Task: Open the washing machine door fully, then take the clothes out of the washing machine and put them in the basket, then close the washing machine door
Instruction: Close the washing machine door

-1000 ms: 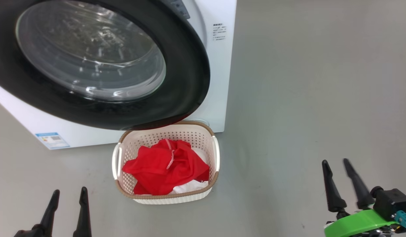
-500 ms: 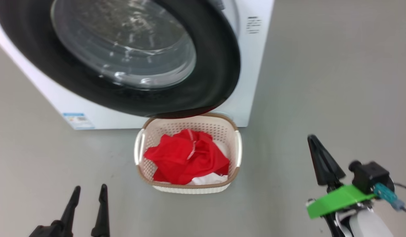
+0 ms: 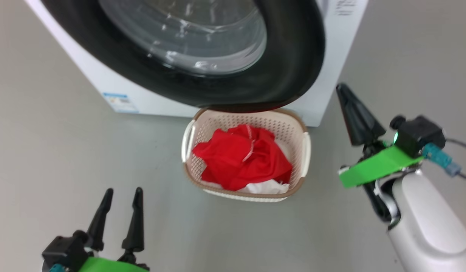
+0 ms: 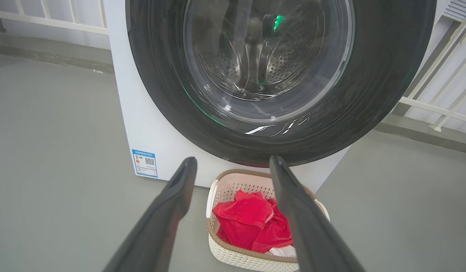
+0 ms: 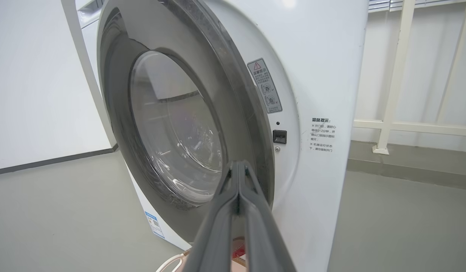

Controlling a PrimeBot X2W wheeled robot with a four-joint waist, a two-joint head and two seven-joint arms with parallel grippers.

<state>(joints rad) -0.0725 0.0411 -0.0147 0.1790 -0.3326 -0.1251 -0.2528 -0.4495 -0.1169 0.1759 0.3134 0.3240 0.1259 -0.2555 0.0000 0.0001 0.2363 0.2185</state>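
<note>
Grey floor (image 3: 47, 132), white railing (image 4: 437, 104) behind | washing machine door (image 3: 293, 56) ajar, black rim overhanging the basket (image 3: 233, 121) | basket stood on floor against washing machine (image 4: 142, 121) front, red clothes (image 3: 240, 158) heaped inside | left gripper (image 3: 123, 190) jaws wide, empty | right gripper (image 3: 340, 87) jaws pressed together, empty, near door's right rim
</note>
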